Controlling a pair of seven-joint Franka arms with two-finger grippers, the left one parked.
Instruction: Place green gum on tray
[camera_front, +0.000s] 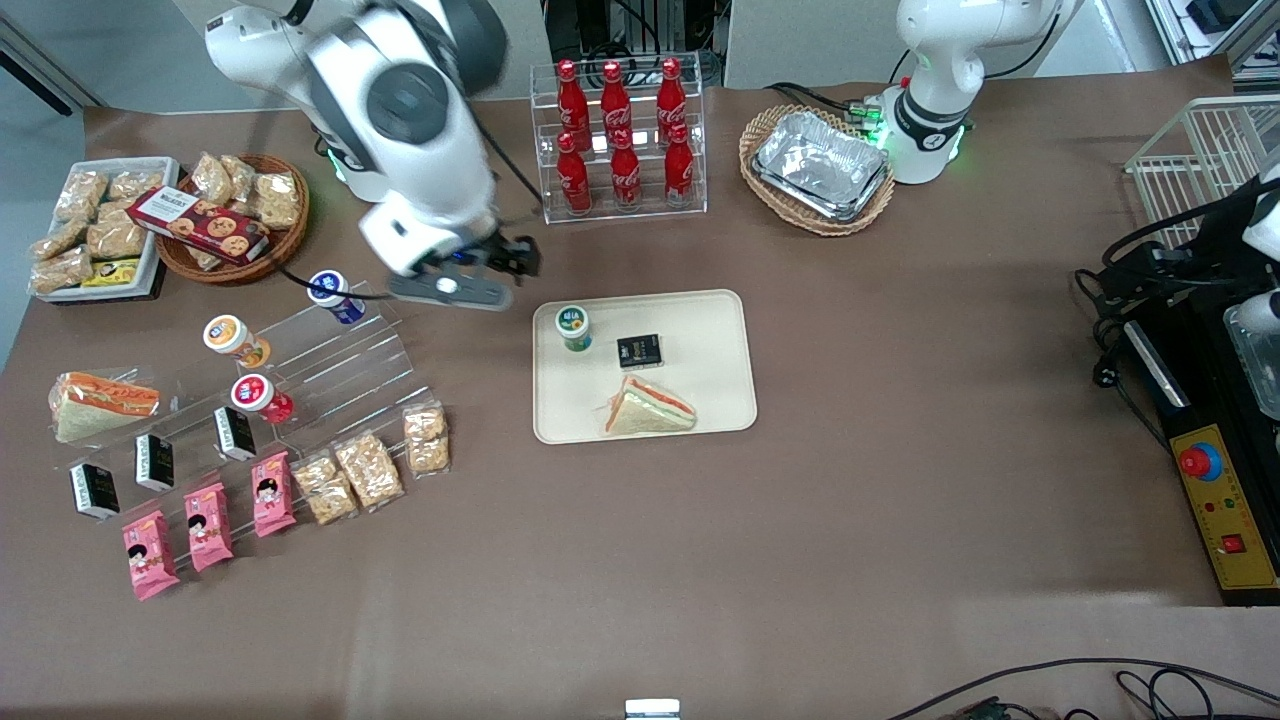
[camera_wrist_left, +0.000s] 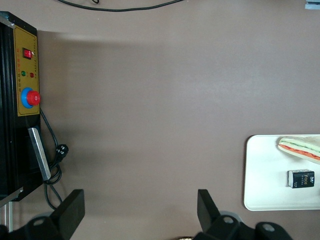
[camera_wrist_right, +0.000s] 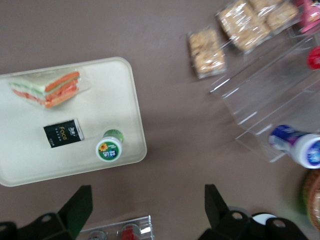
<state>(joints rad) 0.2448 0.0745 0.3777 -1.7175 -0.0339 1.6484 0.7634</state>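
Gum (camera_front: 574, 326) is standing upright on the tray (camera_front: 700, 405), lid up, in the corner toward the working arm's end and farther from the front camera. A black packet (camera_front: 639, 351) is lying just beside it and a sandwich (camera_front: 648, 409) is sitting nearer the camera; neither is touching the gum.

Gripper (camera_front: 455, 288) is hanging above bare table, off the tray edge, between the tray and the clear stepped rack (camera_front: 345, 365). Fingers are spread apart and holding nothing; the wrist view is showing both fingertips (camera_wrist_right: 75, 207) wide with only table between them.

Key relation: gum is lying sideways from the gripper, toward the parked arm's end and below it, well apart, no contact. Its long axis is running vertical.

Judging from this, placement is looking done and the remaining move is just clearing away, so nothing on the tray needs touching.
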